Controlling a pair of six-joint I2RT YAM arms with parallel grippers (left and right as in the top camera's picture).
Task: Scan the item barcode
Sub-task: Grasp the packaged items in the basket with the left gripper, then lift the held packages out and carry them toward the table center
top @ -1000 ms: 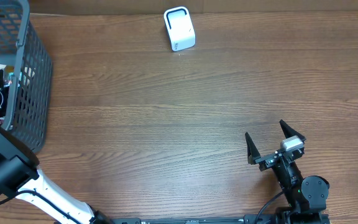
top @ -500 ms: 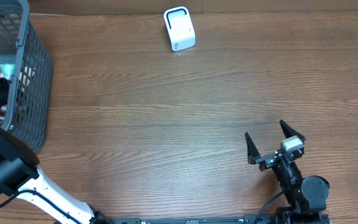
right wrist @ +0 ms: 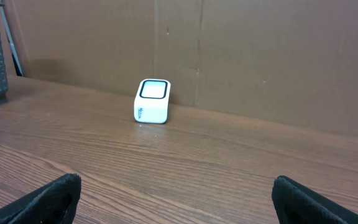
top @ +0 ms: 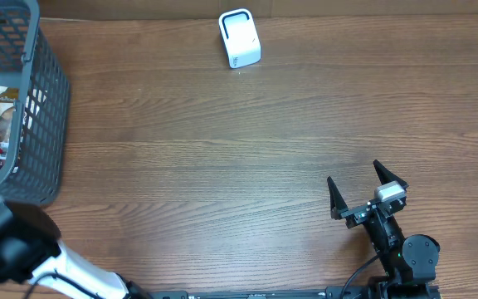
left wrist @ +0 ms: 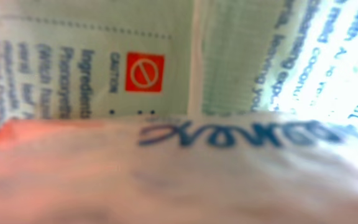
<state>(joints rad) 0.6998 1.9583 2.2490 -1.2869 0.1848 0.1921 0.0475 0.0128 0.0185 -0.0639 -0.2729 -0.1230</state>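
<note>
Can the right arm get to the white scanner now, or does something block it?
Probably yes. The right gripper is open, and only bare table lies between it and the scanner. Whether the arm stretches that far, I cannot tell.

Light falls evenly from above in your overhead view: the table (top: 222,166) shows sharp grain with no glare, and the scanner (top: 239,38) and basket (top: 36,108) throw only faint, soft shadows. The left arm (top: 11,249) smears in the lower left corner. Your left wrist view is badly out of focus: the packet (left wrist: 179,168) fills it, its print soft, with blown-out white glare at the upper right. Your right wrist view is dimmer but clear, with the right tool (right wrist: 178,198) showing as soft black shapes at the bottom corners.
</note>
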